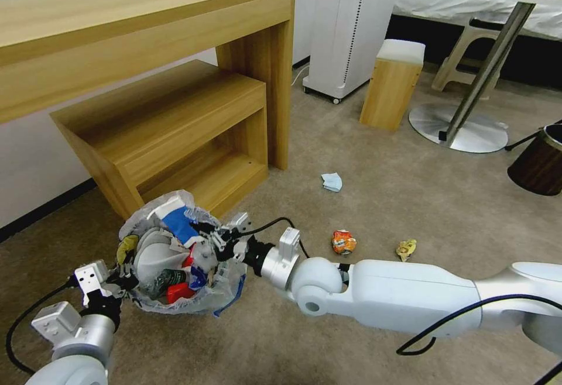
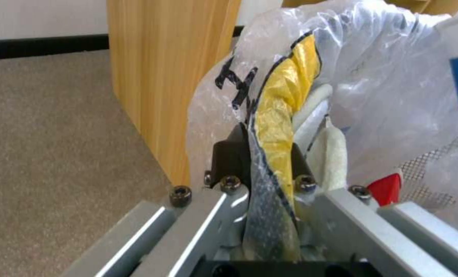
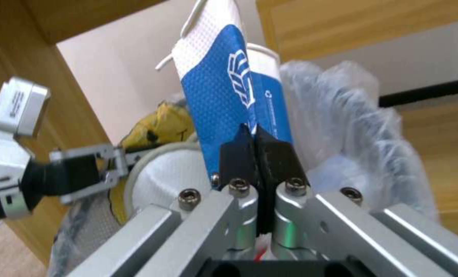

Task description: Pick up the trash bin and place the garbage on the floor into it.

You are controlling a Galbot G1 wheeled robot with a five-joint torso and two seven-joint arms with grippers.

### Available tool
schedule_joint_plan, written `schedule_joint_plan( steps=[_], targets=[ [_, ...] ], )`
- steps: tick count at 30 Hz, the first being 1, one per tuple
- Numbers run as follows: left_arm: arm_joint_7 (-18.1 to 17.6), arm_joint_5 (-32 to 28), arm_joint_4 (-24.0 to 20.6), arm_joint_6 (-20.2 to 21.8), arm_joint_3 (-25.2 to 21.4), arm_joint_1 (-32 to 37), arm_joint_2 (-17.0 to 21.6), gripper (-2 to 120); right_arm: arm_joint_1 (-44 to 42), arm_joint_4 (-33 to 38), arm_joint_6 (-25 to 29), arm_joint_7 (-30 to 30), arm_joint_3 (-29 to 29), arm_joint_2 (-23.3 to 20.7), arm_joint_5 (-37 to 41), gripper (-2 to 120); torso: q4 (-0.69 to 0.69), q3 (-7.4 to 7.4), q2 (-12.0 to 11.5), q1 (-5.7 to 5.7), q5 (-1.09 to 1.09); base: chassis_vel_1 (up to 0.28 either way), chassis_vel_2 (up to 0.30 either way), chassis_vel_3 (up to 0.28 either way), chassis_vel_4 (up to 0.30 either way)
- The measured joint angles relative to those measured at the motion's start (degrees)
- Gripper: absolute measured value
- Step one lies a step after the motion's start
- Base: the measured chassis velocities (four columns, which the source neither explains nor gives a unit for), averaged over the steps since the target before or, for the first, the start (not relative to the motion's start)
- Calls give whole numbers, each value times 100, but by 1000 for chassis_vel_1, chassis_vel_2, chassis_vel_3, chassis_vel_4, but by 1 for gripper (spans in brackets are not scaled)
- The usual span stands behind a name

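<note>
On beige floor (image 1: 374, 209), low left of head view: left gripper (image 1: 121, 278) clamped on near rim of trash bin (image 1: 225, 291), fingers (image 2: 231, 156) pinching bag edge with yellow wrapper (image 2: 282, 100) caught between. Bin lined with crinkly plastic bag, crammed with garbage: white slipper (image 1: 153, 256), red wrappers (image 1: 178, 291), blue-white crushed paper cup sticking up. Directly behind bin: wooden desk (image 1: 146, 16) and nested lower shelf unit (image 1: 170, 121), shelf leg close against bag in left wrist view. Right of bin: right gripper (image 1: 229, 239) reaching across from right, over bin's right rim; in right wrist view fingers (image 3: 277, 154) pressed together, nipping lower edge of blue-white crushed paper cup. Farther right, loose on carpet, well apart from bin: crumpled blue-white paper (image 1: 332, 182), crushed orange can (image 1: 343, 241), yellowish wrapper (image 1: 405, 249). Beyond: white appliance on casters (image 1: 345, 28), wooden stool (image 1: 391, 83), round table base (image 1: 456, 127). Far right edge: brown wood-grain bin (image 1: 538, 162).
</note>
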Motion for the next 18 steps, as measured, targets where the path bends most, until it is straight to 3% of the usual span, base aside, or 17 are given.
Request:
schedule_joint_plan(
  steps=[11,18],
  targets=[
    [5,1,57,0,23,-44,-21,2,74,23,-210,414,-126,241,5,1,0,0,0,0,0,0,0,0,0],
    [12,-13,88,-1,16,-70,7,2,93,166,-223,462,-126,219,-7,28,0,0,0,0,0,0,0,0,0]
  ],
)
